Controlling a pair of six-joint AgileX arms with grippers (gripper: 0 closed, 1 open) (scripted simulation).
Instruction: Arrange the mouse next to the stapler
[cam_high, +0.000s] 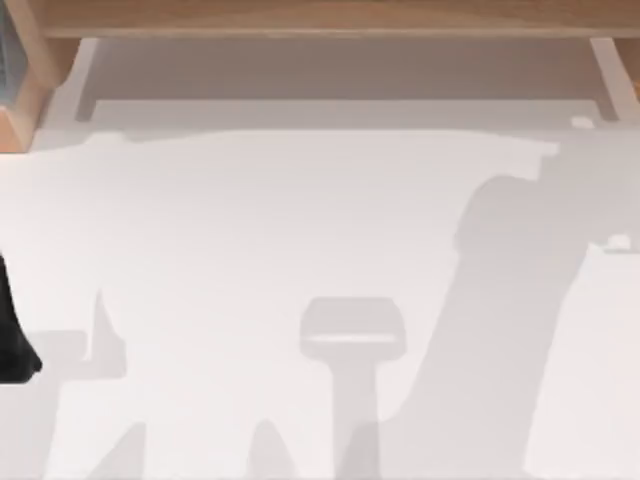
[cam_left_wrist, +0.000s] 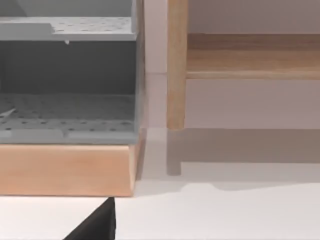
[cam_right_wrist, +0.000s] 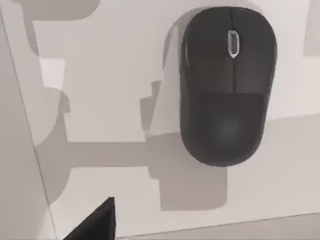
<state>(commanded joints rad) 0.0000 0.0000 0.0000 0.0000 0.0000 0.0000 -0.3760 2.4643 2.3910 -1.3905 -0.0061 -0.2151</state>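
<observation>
Step in hand: approach, mouse not yet grasped. Mouse (cam_right_wrist: 227, 85) lies flat on white bench (cam_right_wrist: 115, 75) in right wrist view, free, nothing touching. Pincer state, both arms: cannot tell. Next: descend over mouse, straddle its sides, close, carry to stapler.

White table (cam_right_wrist: 115, 90), black mouse (cam_right_wrist: 227, 85) flat on it

Black mouse (cam_right_wrist: 227, 85) flat on the white table (cam_right_wrist: 110, 100), scroll wheel up, nothing touching it. Arm shadows across the surface beside and under it.
</observation>
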